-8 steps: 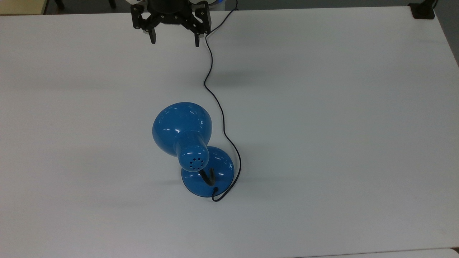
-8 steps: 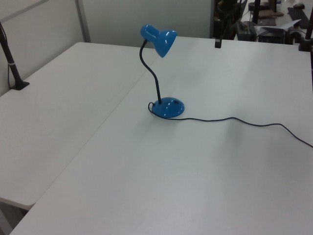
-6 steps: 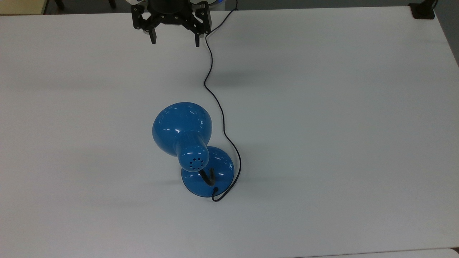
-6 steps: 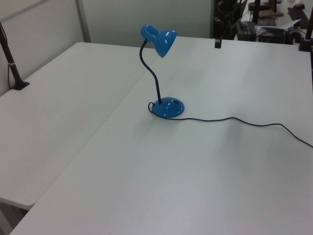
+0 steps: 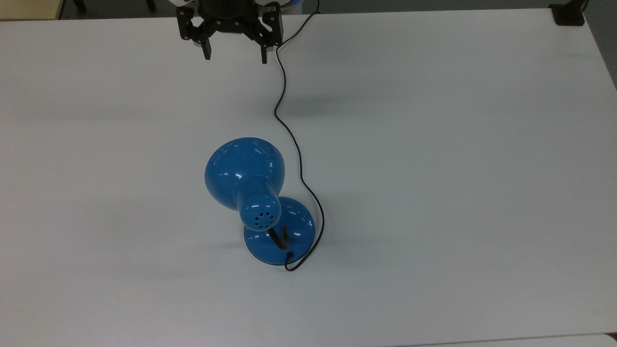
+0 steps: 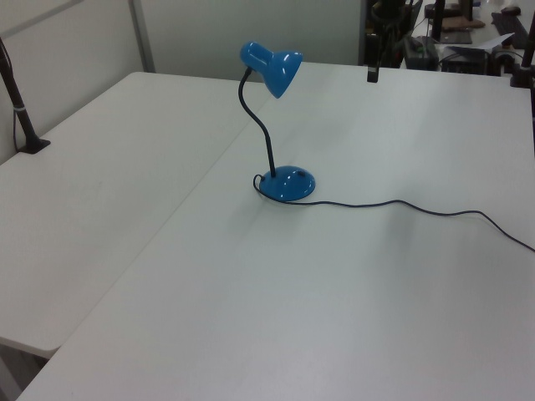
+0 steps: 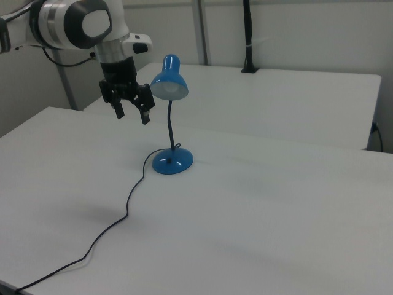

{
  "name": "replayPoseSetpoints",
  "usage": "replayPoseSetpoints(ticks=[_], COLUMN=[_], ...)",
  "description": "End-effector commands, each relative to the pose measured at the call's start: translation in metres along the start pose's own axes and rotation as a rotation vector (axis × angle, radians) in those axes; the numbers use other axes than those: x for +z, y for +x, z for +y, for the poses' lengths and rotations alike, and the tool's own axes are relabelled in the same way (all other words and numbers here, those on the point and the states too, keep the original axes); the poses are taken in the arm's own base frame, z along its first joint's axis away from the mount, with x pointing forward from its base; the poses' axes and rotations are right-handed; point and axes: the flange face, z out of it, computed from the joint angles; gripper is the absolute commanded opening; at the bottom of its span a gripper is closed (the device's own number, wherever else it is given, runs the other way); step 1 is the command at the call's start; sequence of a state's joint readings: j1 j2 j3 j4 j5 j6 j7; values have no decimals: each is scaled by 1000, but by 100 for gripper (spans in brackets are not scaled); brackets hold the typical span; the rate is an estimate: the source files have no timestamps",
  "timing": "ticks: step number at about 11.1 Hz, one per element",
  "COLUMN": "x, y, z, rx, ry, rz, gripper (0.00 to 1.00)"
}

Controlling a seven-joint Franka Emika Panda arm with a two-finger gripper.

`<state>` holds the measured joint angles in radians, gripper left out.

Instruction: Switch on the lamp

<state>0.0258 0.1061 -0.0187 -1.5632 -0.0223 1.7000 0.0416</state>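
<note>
The glossy blue lamp [image 5: 246,171] stands near the middle of the white table [image 5: 458,168], its dome shade [image 6: 274,68] on a black gooseneck [image 6: 261,125] over a round blue base [image 7: 172,162]. No light shows in the shade [image 7: 169,85]. A thin black cord [image 5: 289,140] runs from the base to the top view's upper edge. My gripper [image 5: 235,54] hangs open and empty high above the table, far from the lamp at the top view's upper edge. In the right view the gripper [image 7: 131,114] is at the shade's left.
A black clamp [image 5: 568,15] sits on the table corner at the top view's upper right. A black post [image 6: 18,109] is clamped to the table edge at the left view's left. Cluttered equipment [image 6: 451,42] stands beyond the table's far end in the left view.
</note>
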Motion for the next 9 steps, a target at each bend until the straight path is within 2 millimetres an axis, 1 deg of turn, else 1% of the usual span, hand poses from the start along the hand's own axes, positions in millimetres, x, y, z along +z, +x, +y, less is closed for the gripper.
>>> replayPoseSetpoints(ticks=[1, 2, 4, 5, 6, 8, 9], x=[0, 1, 4, 5, 11, 33, 47], y=[-4, -4, -4, -4, -3, 2, 5], z=[2, 1, 0, -1, -1, -5, -8], rx=[-12, -22, -39, -51, -76, -137, -144], ry=[5, 5, 5, 5, 3, 1, 1], rz=[0, 0, -8, -8, -15, -24, 2], gripper=[31, 16, 5, 4, 4, 4, 4])
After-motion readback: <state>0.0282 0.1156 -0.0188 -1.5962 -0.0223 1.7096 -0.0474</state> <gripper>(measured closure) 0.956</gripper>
